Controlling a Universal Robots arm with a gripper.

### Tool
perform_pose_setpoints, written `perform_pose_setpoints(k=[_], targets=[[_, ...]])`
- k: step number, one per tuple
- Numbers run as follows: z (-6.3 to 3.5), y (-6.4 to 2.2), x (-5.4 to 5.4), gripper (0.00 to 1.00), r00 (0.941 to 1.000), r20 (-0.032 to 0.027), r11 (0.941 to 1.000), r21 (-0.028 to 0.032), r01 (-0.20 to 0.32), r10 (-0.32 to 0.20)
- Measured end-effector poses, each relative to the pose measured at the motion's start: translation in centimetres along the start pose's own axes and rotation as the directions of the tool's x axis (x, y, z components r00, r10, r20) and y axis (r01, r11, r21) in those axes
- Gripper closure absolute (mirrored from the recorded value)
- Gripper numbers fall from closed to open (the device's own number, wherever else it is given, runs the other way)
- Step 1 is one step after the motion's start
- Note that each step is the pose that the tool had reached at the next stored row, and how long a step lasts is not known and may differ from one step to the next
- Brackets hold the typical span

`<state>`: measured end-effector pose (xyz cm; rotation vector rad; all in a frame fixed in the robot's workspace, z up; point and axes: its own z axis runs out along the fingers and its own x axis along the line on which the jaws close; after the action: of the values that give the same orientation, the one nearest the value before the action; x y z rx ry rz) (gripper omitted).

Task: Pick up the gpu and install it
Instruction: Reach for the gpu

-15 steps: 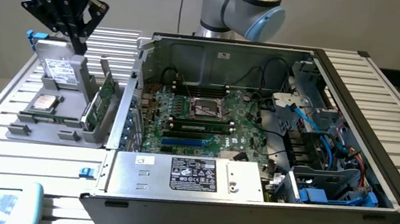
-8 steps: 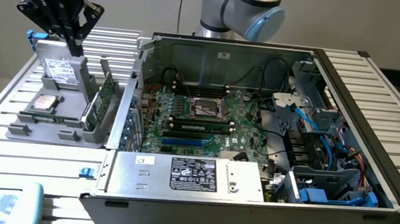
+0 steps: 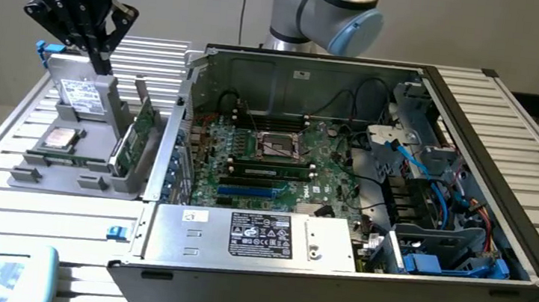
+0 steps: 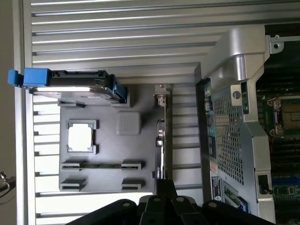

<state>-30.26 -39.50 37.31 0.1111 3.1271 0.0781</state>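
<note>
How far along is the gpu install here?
Done: nothing visible; the gpu stands in the grey holder outside the case. In hand: nothing; the tool is shut, above the holder by the upright drive. Left: both pickup and install.

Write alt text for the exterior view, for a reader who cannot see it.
A black gripper, shut and empty, hangs above a grey holder on a slatted table, where the gpu stands on edge beside a hard drive. To the exterior view's right lies an open computer case with its motherboard exposed.
</note>
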Motion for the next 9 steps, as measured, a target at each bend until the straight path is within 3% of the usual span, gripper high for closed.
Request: perform_pose_setpoints(k=[7,9], targets=[[0.12,0.05,0.09,0.88,1.0,-0.002,1.0,0.0002,0.0,0.0],[0.15,0.05,0.09,0.76,1.0,-0.0031,1.0,0.0003,0.0,0.0]])
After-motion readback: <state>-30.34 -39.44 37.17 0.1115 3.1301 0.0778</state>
